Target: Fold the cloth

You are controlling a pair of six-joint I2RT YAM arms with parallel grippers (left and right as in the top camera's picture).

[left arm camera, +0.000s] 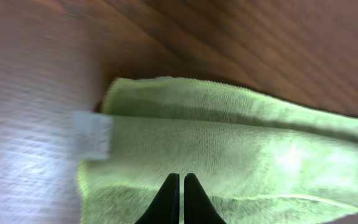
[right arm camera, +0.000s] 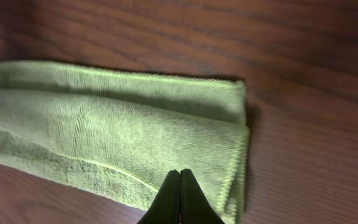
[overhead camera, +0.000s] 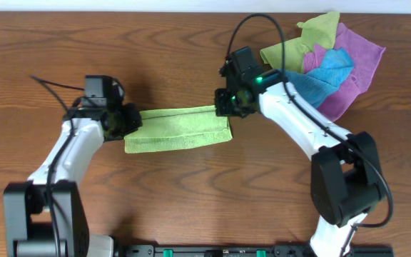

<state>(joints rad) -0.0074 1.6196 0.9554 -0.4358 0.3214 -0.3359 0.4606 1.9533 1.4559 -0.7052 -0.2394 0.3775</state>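
The green cloth point(overhead camera: 178, 130) lay flat on the wooden desk point(overhead camera: 191, 43), folded lengthwise into a narrow strip, well apart from the pile of coloured cloths point(overhead camera: 327, 64) and on the side of that pile toward the arms' bases. The pile held yellow-green, purple and blue pieces heaped over one another.

The left tool point(left arm camera: 180, 180) sat at the end of the strip farthest from the pile. Its two dark fingers were pressed together with barely a slit between them, their tips over the cloth's top layer. Whether any fabric was pinched between them could not be told. A pale label point(left arm camera: 93, 135), blurred in the left wrist view, showed at that far end of the strip.

The right tool point(right arm camera: 179, 177) sat at the end of the strip nearest the pile, close to the corner where the stitched hems met. Its fingers were likewise closed tip to tip above the fabric, and a grip on the cloth could not be made out there either.
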